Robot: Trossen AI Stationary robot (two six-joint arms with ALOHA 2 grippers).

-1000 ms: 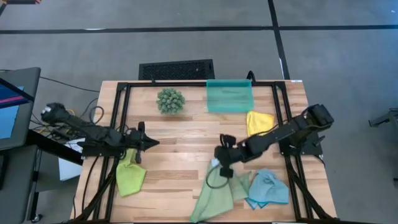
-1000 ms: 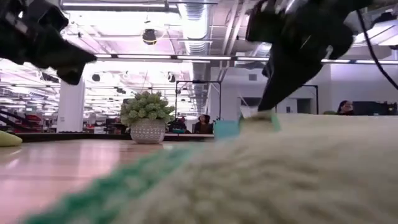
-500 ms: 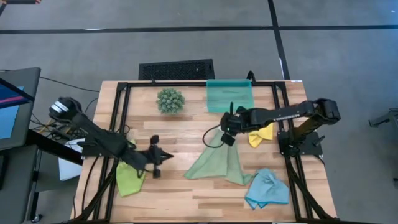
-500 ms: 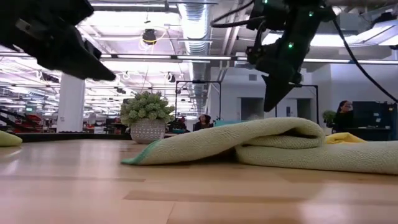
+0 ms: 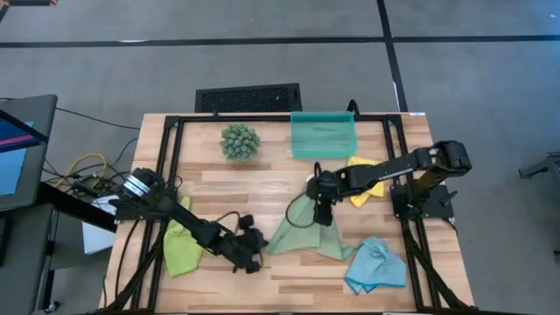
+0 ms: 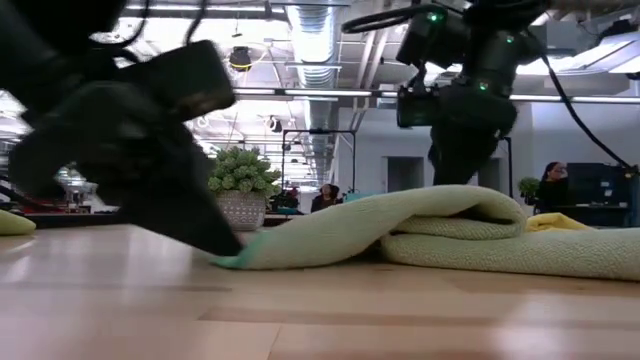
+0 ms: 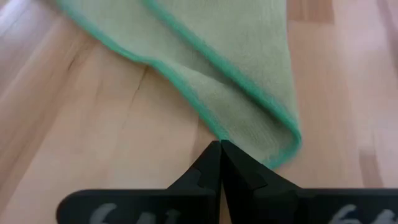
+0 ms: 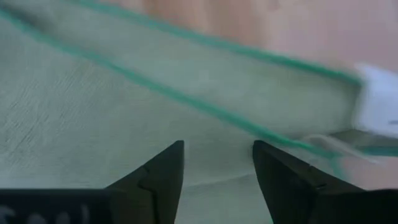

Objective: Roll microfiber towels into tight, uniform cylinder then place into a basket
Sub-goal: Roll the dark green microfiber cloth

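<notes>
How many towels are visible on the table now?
4: sage green towel at centre front, lime green towel front left, yellow towel right, light blue towel front right.

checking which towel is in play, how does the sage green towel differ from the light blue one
The sage green towel lies mid-table, spread out with a fold humped over it; the light blue towel sits crumpled in a heap near the table's front right corner. Both grippers are at the sage green towel: the right gripper open above it, the left gripper shut at its corner. Neither is near the light blue towel. Both are unrolled and outside the basket.
</notes>
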